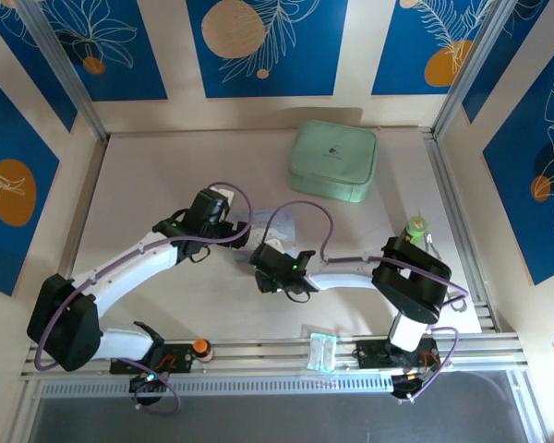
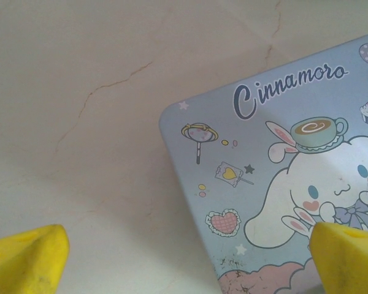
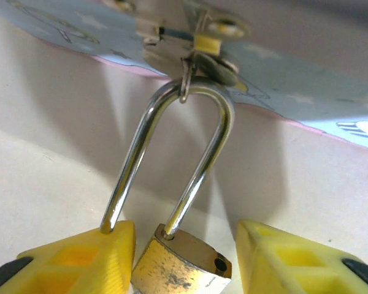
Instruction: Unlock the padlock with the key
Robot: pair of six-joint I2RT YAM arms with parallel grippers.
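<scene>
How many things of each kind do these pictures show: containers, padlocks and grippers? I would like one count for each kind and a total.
Containers: 2 (mint-green case, blue cartoon tin)
Padlocks: 1 (padlock, hanging from the tin's clasp)
Grippers: 2 (left gripper, right gripper)
Total: 5

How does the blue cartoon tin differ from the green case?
The tin is pale blue with printed cartoon art; the case is nearly plain mint green. The tin carries a padlock on its clasp; the case shows none. The tin lies in the table's middle; the case near its far edge. Both have rounded corners.
</scene>
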